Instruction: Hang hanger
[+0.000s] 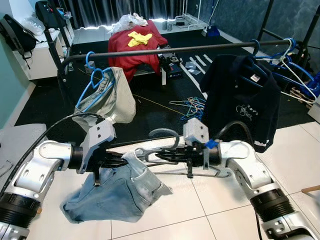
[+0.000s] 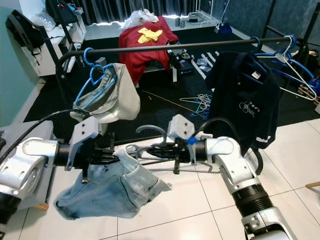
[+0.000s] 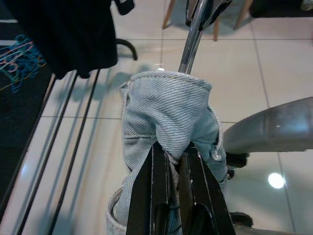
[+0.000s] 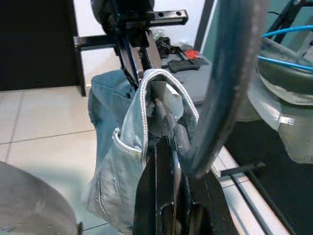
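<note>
A grey hanger (image 1: 165,134) carries light blue denim shorts (image 1: 115,192) that hang low over the white tiles. My left gripper (image 1: 125,161) is shut on the shorts' waistband (image 3: 166,107). From the other side, my right gripper (image 1: 152,156) is shut on the hanger at the base of its hook (image 4: 230,83), with the denim (image 4: 117,156) folded over the hanger's end. Both grippers meet in front of me, below and short of the black clothes rail (image 1: 175,50).
On the rail a grey garment on a blue hanger (image 1: 107,97) hangs to the left and a black polo shirt (image 1: 242,100) to the right, with bare rail between. Blue hangers (image 1: 285,60) crowd the rail's right end. Loose hangers and cables (image 1: 192,107) lie on the dark carpet.
</note>
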Available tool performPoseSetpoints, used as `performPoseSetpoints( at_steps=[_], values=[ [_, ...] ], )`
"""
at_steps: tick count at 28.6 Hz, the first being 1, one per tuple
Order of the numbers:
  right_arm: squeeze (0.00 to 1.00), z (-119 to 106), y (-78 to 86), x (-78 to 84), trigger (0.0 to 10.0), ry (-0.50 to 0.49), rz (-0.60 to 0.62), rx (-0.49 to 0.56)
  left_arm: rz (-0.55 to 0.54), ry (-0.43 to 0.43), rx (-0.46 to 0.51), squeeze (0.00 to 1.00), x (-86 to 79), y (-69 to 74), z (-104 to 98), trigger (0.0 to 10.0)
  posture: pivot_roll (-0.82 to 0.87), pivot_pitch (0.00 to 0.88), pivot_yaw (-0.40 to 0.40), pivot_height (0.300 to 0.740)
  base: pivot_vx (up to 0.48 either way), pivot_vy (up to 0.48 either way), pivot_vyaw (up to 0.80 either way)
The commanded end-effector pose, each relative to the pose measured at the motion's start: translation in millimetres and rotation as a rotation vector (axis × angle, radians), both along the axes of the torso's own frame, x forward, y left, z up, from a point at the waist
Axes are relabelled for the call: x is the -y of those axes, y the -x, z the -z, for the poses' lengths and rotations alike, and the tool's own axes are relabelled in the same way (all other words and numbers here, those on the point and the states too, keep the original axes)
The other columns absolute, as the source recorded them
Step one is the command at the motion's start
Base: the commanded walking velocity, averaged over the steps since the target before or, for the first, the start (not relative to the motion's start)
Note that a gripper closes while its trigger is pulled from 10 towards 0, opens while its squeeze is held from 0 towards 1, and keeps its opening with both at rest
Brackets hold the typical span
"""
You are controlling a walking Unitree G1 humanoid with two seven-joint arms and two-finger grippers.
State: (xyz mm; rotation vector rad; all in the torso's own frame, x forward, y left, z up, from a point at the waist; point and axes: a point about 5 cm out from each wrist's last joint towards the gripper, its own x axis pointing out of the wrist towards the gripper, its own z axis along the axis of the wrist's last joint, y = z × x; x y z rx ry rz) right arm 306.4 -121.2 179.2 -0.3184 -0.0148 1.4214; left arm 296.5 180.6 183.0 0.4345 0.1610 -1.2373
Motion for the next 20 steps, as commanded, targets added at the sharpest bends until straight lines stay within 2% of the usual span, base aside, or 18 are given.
performPoseSetpoints(
  at_steps=[1,5,7,9,10,11,12,13,15,16,17,19,20],
  values=[
    [0.00,7.2,15.7,-31.6,0.0,-0.003,-0.174,-0.036,0.209,0.148,0.132,0.00,38.4,10.3,-30.3,0.0,-0.05,0.067,0.019,0.740,0.000,0.000,0.00],
    [0.00,9.2,21.8,-29.2,0.0,0.026,-0.236,-0.066,0.250,0.093,0.127,0.00,42.2,11.8,-28.8,0.0,-0.05,0.067,0.018,0.740,0.000,0.000,0.00],
    [0.00,9.5,22.7,-26.8,0.0,0.045,-0.248,-0.064,0.256,0.035,0.162,0.00,43.5,10.2,-27.7,0.0,-0.05,0.067,0.021,0.740,0.000,0.000,0.00],
    [0.00,9.2,22.2,-26.2,0.0,0.046,-0.246,-0.057,0.257,0.018,0.176,0.00,44.1,9.8,-27.4,0.0,-0.05,0.067,0.022,0.740,0.000,0.000,0.00],
    [0.00,7.5,20.2,-26.4,0.0,0.038,-0.236,-0.046,0.255,0.014,0.184,0.00,45.1,9.5,-27.0,4.9,-0.05,0.067,0.022,0.740,0.000,0.000,0.00],
    [0.00,7.5,20.2,-26.4,0.0,0.038,-0.236,-0.046,0.255,0.014,0.184,0.00,45.1,9.5,-27.0,4.9,-0.05,0.067,0.022,0.740,0.000,0.000,0.00],
    [0.00,6.1,18.6,-26.7,0.0,0.029,-0.227,-0.040,0.245,0.016,0.183,0.00,45.5,8.9,-26.4,1.4,-0.05,0.068,0.024,0.740,0.000,0.000,0.00],
    [0.00,4.9,17.2,-27.0,0.0,0.023,-0.218,-0.034,0.236,0.017,0.184,0.00,45.4,8.1,-25.8,0.0,-0.05,0.068,0.024,0.740,0.000,0.000,0.00],
    [0.00,4.2,16.4,-27.1,0.0,0.019,-0.214,-0.031,0.230,0.017,0.185,0.00,45.2,7.5,-25.4,0.0,-0.05,0.068,0.024,0.740,0.000,0.000,0.00],
    [0.00,3.3,15.6,-27.3,0.0,0.014,-0.208,-0.026,0.214,0.013,0.211,0.00,45.2,6.0,-26.1,4.0,-0.05,0.068,0.024,0.740,0.000,0.000,0.00],
    [0.00,2.0,15.1,-27.5,0.0,0.008,-0.204,-0.017,0.194,0.020,0.214,0.00,46.2,3.8,-26.7,10.0,-0.05,0.069,0.023,0.740,0.000,0.000,0.00],
    [0.00,1.6,15.0,-27.7,0.0,0.006,-0.202,-0.015,0.187,0.025,0.214,0.00,46.3,3.2,-27.3,10.0,-0.05,0.070,0.025,0.740,0.000,0.000,0.00],
    [0.00,1.0,15.0,-27.8,0.0,0.004,-0.203,-0.015,0.173,0.039,0.198,0.65,46.4,1.9,-28.5,10.0,-0.05,0.070,0.023,0.740,0.000,0.000,0.00]
  ],
)
